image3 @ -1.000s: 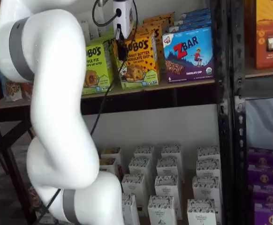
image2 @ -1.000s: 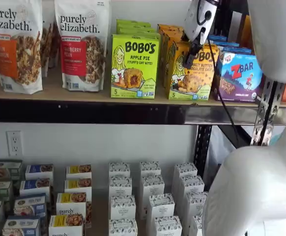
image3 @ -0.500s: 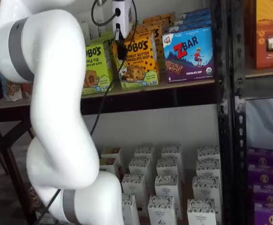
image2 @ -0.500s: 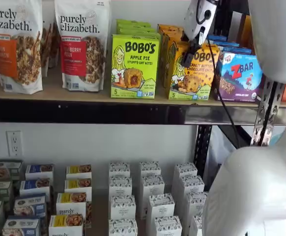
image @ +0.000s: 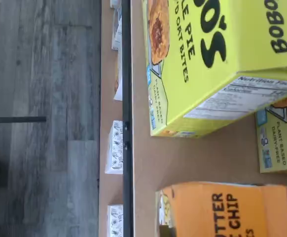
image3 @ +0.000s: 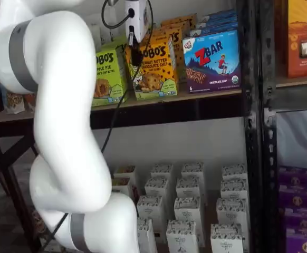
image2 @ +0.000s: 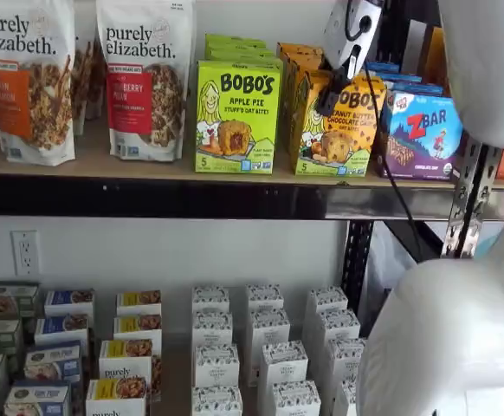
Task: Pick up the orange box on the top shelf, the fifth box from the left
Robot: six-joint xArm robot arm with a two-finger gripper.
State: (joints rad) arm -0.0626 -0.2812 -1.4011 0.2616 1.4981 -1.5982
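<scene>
Along the tan wooden top shelf, the yellow-orange Bobo's peanut butter carton tilts slightly, the white gripper's black fingers clamped on its upper edge.

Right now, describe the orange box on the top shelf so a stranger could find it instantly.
On the top shelf, find the lime-green Apple Pie box and the blue ZBar box. The orange box stands between them, tilted, the only front carton printed Peanut Butter Chocolate Chip, with the gripper at its upper corner.
</scene>
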